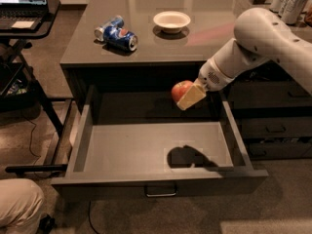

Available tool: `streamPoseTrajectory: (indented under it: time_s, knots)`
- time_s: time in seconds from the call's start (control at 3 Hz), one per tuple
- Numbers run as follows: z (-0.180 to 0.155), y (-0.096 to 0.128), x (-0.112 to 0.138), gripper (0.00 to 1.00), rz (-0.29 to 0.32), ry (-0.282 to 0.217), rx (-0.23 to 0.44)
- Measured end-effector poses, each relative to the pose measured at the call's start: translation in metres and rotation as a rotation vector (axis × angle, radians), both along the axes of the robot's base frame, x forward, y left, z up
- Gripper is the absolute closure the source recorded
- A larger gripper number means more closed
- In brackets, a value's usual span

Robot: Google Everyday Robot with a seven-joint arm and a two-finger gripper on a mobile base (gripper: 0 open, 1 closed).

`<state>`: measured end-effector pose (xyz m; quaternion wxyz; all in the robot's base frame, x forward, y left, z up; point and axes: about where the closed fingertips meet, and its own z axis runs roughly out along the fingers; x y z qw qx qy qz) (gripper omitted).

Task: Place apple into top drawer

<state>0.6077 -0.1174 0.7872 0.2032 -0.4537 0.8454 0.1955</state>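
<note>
The red apple (180, 90) is held in my gripper (187, 95), whose tan fingers (191, 97) are shut on it. I hold it in the air above the back right part of the open top drawer (146, 147), just below the counter's front edge. The drawer is a wide grey tray pulled fully out, with a small silver bar handle (160, 191) on its front panel. Its floor is bare, with my arm's shadow on the right side. My white arm (253, 48) reaches in from the upper right.
On the counter (161, 43) lie a blue soda can (117, 33) on its side and a white bowl (171, 21). Cans stand at the far right back. Dark stacked drawers (273, 126) are to the right. A laptop stand (24, 13) is at left, a person's knee (19, 206) bottom left.
</note>
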Motion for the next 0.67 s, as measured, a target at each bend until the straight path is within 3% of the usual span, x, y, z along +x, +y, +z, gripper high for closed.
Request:
streamPoseTrajectory:
  time_s: [0.33, 0.67]
  knots:
    - [-0.026, 0.017, 0.000, 1.00, 0.013, 0.037, 0.062]
    - [-0.081, 0.050, 0.004, 1.00, -0.003, 0.115, 0.257]
